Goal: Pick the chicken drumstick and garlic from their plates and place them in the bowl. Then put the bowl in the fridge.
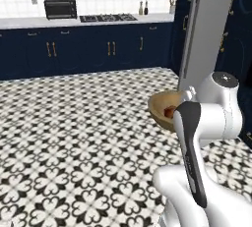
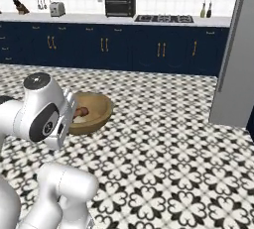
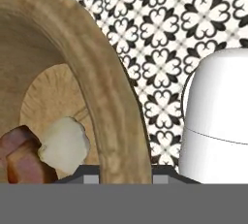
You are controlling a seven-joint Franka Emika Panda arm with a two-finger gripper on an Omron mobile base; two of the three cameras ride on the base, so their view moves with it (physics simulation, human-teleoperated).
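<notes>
While the arm stands out on that black-and-white patterned floor, navy cabinets run along the far wall under a white counter with one black microwave and one cooktop. One grey fridge stands just past the bowl, its door side-on. So, one bowl, tan wood, deep, held up off the floor with the gripper's jaws clamped on its rim. Inside the bowl: one reddish-brown drumstick and one pale garlic, touching each other at the bottom.
</notes>
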